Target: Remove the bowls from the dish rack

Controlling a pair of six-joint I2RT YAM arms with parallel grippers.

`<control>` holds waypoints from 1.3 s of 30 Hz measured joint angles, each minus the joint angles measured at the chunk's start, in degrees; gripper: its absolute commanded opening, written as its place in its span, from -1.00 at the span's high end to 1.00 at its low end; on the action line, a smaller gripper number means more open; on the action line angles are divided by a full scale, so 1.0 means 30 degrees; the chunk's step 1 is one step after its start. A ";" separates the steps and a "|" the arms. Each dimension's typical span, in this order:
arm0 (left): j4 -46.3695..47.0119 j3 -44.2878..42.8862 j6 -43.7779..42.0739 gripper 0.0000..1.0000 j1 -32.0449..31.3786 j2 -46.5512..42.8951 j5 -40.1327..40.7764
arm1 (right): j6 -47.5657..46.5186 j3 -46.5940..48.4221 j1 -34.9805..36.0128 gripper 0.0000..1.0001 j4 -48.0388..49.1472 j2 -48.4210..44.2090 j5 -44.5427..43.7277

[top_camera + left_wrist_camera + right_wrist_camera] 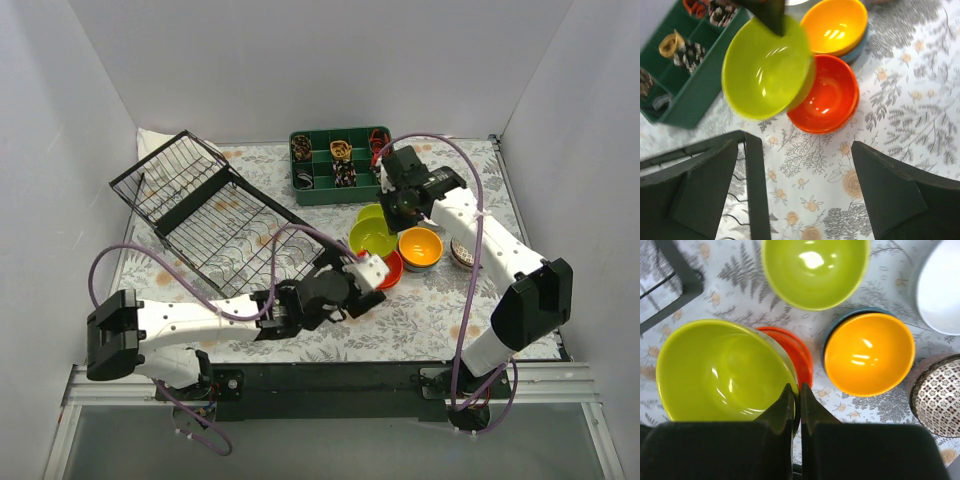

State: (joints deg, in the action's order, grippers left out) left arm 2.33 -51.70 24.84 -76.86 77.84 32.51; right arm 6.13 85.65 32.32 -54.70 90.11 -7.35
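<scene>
lime bowl (pixel 715 370), right gripper (pixel 796 390) (pinching its rim)

We show a lime-yellow bowl (pixel 720 375), an orange bowl (pixel 869 360), a red bowl (pixel 827 97) and a white bowl (pixel 942 285). The tablecloth (pixel 910 100) carries grey fern prints.

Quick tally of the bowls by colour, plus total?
Lime bowls: 2 (gripped lime bowl in the right gripper, free lime bowl)
Red bowls: 2
Orange bowl: 1
Blue bowl: 1, only its rim showing under the orange one
White bowl: 1
Mosaic bowl: 1
Total: 8
</scene>
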 measured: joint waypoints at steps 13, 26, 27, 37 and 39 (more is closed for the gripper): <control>-0.4889 -0.0423 1.0644 -0.96 1.1256 -0.2790 -0.5173 | 0.0750 -0.2120 -0.4269 0.97 0.5741 0.0284 0.0903; -0.9683 -0.0138 1.6152 -0.96 1.8389 -0.6492 -0.7490 | 0.1406 -0.4670 -0.4575 0.97 1.1468 0.2302 0.1756; -0.9974 -0.0138 1.6283 -0.96 1.8418 -0.6637 -0.7482 | 0.1479 -0.4998 -0.4670 0.97 1.1766 0.2302 0.1807; -1.2050 -0.0321 1.6509 -0.96 1.8440 -0.8393 -0.6747 | 0.1486 -0.6783 -0.5020 0.40 1.3959 0.2310 0.2040; -1.2356 -0.0474 1.6509 -0.96 1.8440 -0.8619 -0.6666 | 0.1537 -0.6958 -0.5020 0.08 1.4382 0.2310 0.2098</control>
State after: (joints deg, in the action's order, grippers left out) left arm -34.74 -53.12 74.37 -21.54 51.99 12.51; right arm 10.74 64.77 17.26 -11.55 97.03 -1.06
